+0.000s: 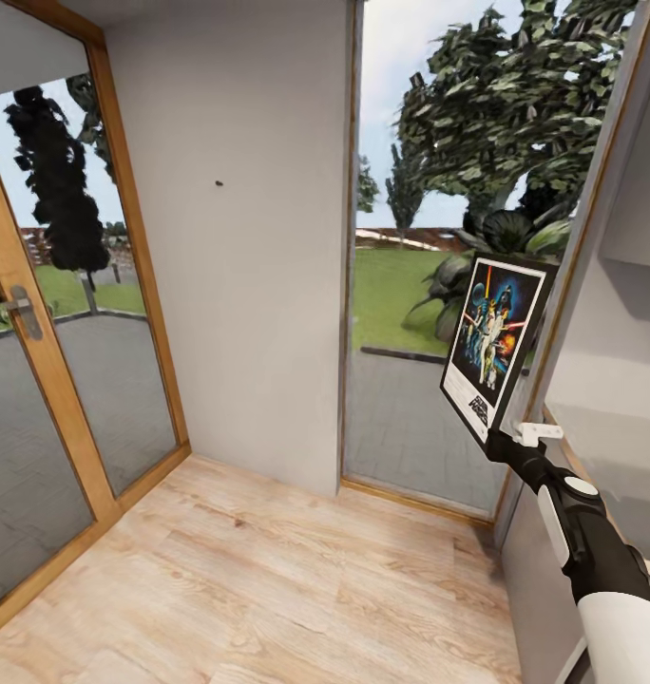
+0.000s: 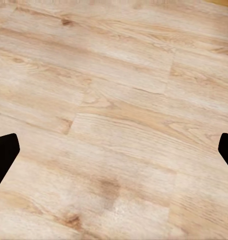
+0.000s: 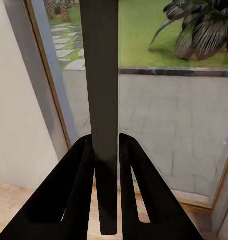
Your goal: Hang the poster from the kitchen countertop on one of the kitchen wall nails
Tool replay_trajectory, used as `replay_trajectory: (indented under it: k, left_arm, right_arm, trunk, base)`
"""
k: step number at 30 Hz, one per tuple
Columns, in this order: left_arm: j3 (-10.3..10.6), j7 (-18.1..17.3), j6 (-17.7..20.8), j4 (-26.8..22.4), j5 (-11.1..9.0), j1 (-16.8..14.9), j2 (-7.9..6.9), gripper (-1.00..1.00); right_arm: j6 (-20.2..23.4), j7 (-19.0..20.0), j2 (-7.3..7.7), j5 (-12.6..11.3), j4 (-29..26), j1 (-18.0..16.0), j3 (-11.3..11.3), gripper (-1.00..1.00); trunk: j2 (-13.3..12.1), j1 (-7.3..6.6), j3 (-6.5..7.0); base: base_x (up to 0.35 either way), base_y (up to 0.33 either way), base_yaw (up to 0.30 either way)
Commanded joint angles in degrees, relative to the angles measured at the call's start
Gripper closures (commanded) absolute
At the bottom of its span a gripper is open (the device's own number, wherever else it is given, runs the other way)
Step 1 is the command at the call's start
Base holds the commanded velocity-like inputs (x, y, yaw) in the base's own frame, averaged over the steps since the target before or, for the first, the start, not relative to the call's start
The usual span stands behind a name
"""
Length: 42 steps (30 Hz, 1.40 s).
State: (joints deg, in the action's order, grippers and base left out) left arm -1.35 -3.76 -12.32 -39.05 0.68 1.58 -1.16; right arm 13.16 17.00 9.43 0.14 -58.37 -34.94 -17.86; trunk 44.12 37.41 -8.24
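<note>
The Star Wars poster [image 1: 494, 344] stands upright in the air at the right of the head view, in front of a tall window, held by its lower corner. My right gripper [image 1: 499, 440] is shut on that corner. In the right wrist view the poster [image 3: 105, 95] shows edge-on as a dark strip pinched between the two black fingers [image 3: 76, 185]. A tiny dark wall nail [image 1: 219, 181] sticks out of the pale grey wall [image 1: 239, 285], up and to the left of the poster. My left gripper [image 2: 114, 150] is open above the wooden floor, its tips at the picture's sides.
A glass door [image 1: 40, 380] with a wood frame and a metal handle [image 1: 23, 309] stands at the left. A tall window [image 1: 430, 285] opens onto a garden. A pale cabinet and a worktop edge [image 1: 601, 427] are close at the right. Light wooden floor [image 1: 268, 589] lies below.
</note>
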Motion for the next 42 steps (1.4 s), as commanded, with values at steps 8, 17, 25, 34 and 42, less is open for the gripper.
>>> replay_trajectory:
  k: [8, 17, 25, 34, 42]
  left_arm:
    - [-0.1, -0.3, -0.1, -0.1, 0.1, 0.0, 0.01, -1.0]
    - [-0.1, -0.3, -0.1, -0.1, 0.1, 0.0, 0.01, -1.0]
    - [-0.1, -0.3, -0.1, -0.1, 0.1, 0.0, 0.01, -1.0]
    - [-0.1, -0.3, -0.1, -0.1, 0.1, 0.0, 0.01, -1.0]
    - [-0.1, -0.3, -0.1, -0.1, 0.1, 0.0, 0.01, -1.0]
  right_arm:
    - [0.4, 0.4, -0.08, -0.1, -2.2, 0.2, -0.2, 1.0]
    - [0.4, 0.4, -0.11, -0.1, -3.3, 0.3, -0.2, 1.0]
    - [0.4, 0.4, -0.11, -0.1, -3.3, 0.3, -0.2, 1.0]
    - [0.4, 0.4, -0.11, 0.0, -3.3, 0.3, -0.2, 1.0]
    - [0.4, 0.4, -0.11, 0.1, -3.3, 0.3, -0.2, 1.0]
  trunk:
    - [-3.2, -1.75, 1.37]
    - [-6.8, -3.72, 2.98]
    - [-10.0, -5.48, 4.42]
    - [-13.6, -7.46, 6.03]
    - [-16.8, -9.21, 7.47]
  base:
    - [0.0, 0.0, 0.0]
    - [0.0, 0.0, 0.0]
    - [0.0, 0.0, 0.0]
    - [0.0, 0.0, 0.0]
    - [0.0, 0.0, 0.0]
